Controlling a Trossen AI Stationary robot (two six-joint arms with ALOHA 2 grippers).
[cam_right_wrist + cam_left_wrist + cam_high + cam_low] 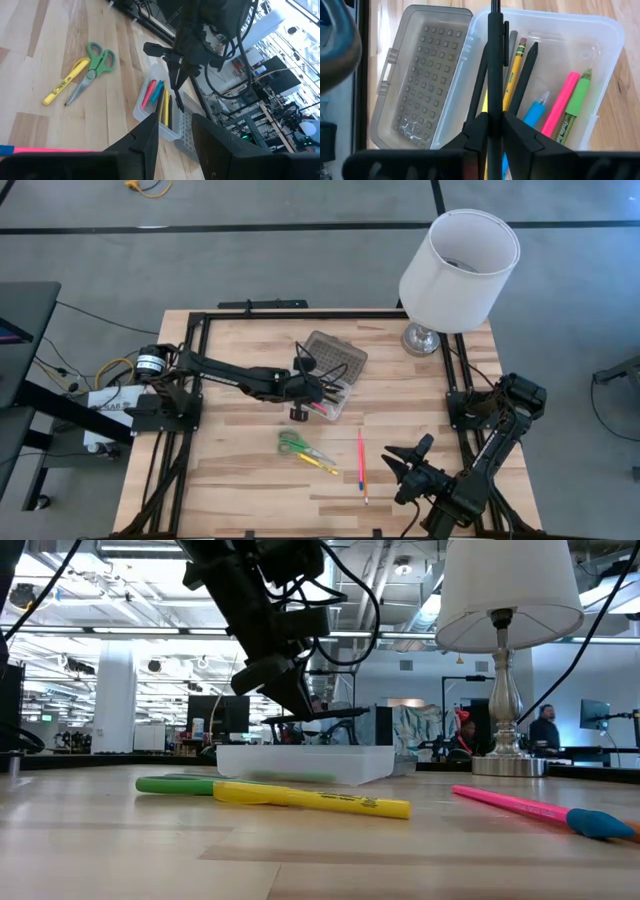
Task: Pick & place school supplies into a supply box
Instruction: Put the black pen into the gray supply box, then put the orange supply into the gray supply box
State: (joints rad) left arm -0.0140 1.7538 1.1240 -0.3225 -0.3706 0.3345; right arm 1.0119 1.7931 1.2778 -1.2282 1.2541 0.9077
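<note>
Here the left tool (492,131) pinches a black pen (494,65) over the open supply box (330,392).
The pen hangs above the box's clear tray, which holds a pencil (514,70), a pink marker (561,102) and a green one (578,102); its grey lid (425,77) lies open alongside. Scissors (298,446), a yellow marker (317,464) and a pink pencil (361,465) lie on the worktop (240,460). The right tool (408,454) waits, spread, near the worktop's front right corner.
</note>
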